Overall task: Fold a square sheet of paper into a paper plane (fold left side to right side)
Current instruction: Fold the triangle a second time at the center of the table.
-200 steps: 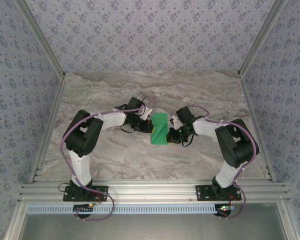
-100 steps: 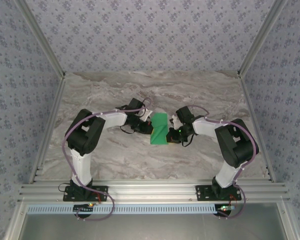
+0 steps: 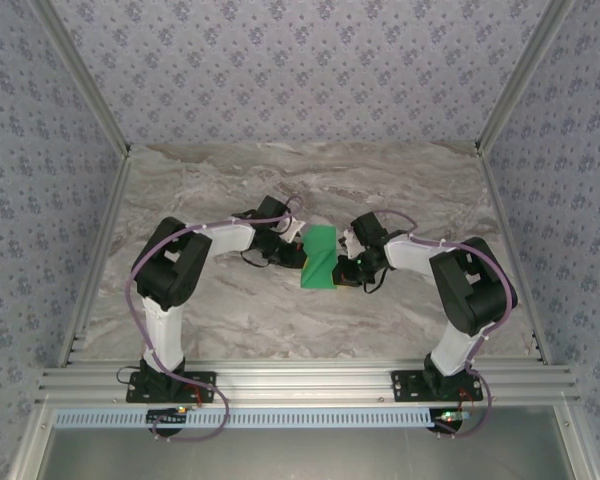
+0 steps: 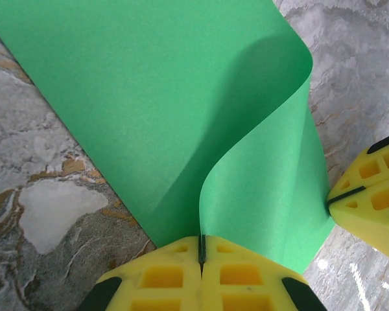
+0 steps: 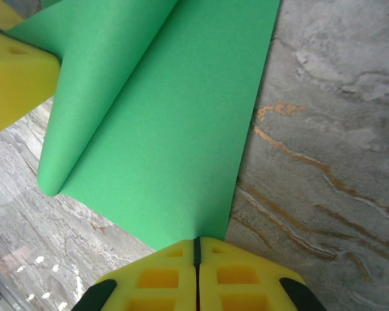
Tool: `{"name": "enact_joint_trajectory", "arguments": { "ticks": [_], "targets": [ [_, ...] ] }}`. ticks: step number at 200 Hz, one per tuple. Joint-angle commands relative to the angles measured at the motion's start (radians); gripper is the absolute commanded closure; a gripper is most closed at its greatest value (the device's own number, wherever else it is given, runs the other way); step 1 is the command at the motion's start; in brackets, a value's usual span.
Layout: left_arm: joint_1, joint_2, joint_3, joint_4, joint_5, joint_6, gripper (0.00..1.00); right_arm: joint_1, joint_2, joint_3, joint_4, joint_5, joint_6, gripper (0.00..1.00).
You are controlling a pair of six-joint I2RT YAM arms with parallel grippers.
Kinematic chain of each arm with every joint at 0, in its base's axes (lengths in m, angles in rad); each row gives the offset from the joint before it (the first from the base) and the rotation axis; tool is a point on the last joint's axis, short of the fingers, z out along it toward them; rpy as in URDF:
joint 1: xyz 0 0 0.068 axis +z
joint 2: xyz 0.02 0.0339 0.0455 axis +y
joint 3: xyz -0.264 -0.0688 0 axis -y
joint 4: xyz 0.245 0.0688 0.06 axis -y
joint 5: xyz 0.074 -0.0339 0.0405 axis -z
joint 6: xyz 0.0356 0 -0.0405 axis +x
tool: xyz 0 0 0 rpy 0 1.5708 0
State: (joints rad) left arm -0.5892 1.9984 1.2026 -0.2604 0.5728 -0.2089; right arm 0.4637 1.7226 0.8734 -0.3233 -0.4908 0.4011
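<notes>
We pinch the curled-over edge of the square sheet of paper [image 4: 149,97] in the left jaws, the right jaws clamping its right edge to anchor the fold.

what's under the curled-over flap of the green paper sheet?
Under the curled flap of the bright green paper sheet: its own lower layer, flat on the grey marbled table. Table surface beneath the paper is covered.

Marble-patterned table [image 3: 280,170], floral wallpapered walls [image 3: 300,60], aluminium frame [image 3: 310,382]

A lab rig: aluminium frame [image 3: 310,380], wallpapered walls [image 3: 300,70]
</notes>
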Motion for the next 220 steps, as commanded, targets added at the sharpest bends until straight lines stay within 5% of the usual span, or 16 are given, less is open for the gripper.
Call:
{"name": "enact_joint_trajectory", "arguments": {
  "ticks": [1,57,137,220],
  "targets": [
    [0.003,0.024,0.026,-0.019,-0.008,0.022,0.98,0.005,0.047,-0.017,-0.109,0.089,-0.021,0.95],
    [0.003,0.028,0.018,-0.029,-0.013,0.029,0.98,0.002,0.028,-0.022,-0.087,0.071,-0.022,0.95],
    [0.003,0.033,0.021,-0.046,-0.020,0.041,0.98,-0.068,-0.071,-0.058,0.210,-0.208,0.099,0.95],
    [0.003,0.032,0.029,-0.049,-0.022,0.039,0.98,-0.021,0.071,0.083,0.316,-0.175,0.166,0.96]
  ]
}}
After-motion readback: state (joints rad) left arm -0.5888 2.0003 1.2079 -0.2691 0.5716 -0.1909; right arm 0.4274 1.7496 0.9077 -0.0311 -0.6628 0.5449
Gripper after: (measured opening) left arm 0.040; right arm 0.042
